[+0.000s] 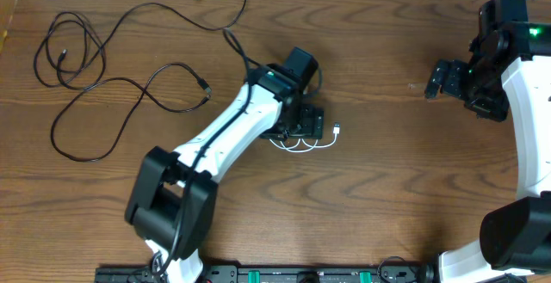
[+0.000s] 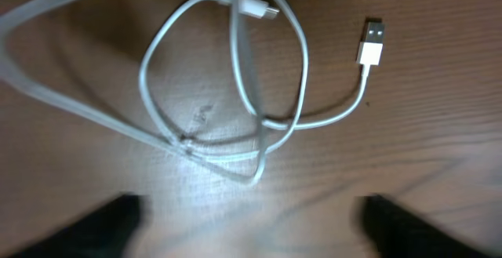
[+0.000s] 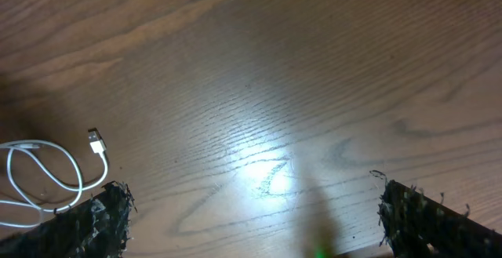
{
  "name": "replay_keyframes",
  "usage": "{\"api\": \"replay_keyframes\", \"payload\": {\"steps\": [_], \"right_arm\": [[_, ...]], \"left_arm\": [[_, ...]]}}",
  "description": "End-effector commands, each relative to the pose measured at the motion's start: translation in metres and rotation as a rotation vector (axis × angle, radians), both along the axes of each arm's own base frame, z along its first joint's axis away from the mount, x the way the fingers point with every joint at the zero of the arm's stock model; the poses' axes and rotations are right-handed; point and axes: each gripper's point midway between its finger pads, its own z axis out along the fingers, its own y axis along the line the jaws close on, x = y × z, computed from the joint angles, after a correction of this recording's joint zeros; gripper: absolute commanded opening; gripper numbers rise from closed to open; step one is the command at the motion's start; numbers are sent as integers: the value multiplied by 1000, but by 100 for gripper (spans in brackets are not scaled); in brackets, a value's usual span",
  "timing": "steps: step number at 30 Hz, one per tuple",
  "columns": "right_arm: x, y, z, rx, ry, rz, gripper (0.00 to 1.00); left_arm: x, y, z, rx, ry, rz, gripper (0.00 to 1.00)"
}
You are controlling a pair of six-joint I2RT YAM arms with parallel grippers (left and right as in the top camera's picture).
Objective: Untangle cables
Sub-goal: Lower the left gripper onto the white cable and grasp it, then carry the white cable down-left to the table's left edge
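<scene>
Overhead: the left gripper (image 1: pixel 305 128) hangs over the coiled white cable (image 1: pixel 300 145) mid-frame, black cables (image 1: pixel 103 81) sprawl upper left, the right gripper (image 1: pixel 433 80) sits far right. Left wrist: jaws wide, empty, that cable just above them. Right wrist: jaws wide, empty, cable far lower left, so the left arm is nearer

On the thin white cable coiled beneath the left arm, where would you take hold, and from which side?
Probably the single curved strand just behind the flat USB plug of the thin white cable. It lies alone on the wooden table, clear of the overlapping loops, so a pinch there should catch one strand only. Come straight down from above, pinching across the cord.
</scene>
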Motion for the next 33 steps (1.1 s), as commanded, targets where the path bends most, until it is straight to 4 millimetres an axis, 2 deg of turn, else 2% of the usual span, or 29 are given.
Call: {"api": "replay_keyframes", "payload": {"steps": [1,2,6,7,9,11,15,20,24,28,33], "right_arm": [[3,-3,6,-15,-19,1,99],[3,-3,6,-15,-19,1,99],[3,-3,6,-15,-19,1,99],[3,-3,6,-15,-19,1,99],[3,-3,6,-15,-19,1,99],[3,-3,6,-15,-19,1,99],[3,-3,6,-15,-19,1,99],[3,-3,6,-15,-19,1,99],[3,-3,6,-15,-19,1,99],[3,-3,6,-15,-19,1,99],[3,-3,6,-15,-19,1,99]], "left_arm": [[2,1,-19,39,6,-28,75],[3,0,-22,41,9,-27,73],[5,0,-37,53,28,-28,57],[4,0,-40,57,34,-28,50],[3,1,-43,63,43,-28,26],[2,1,-43,64,46,-28,10],[3,1,-32,54,30,-28,8],[3,2,6,34,-19,-33,7],[8,15,52,49,-138,-15,8],[13,43,105,90,-307,37,8],[12,95,171,103,-495,172,8]]}}
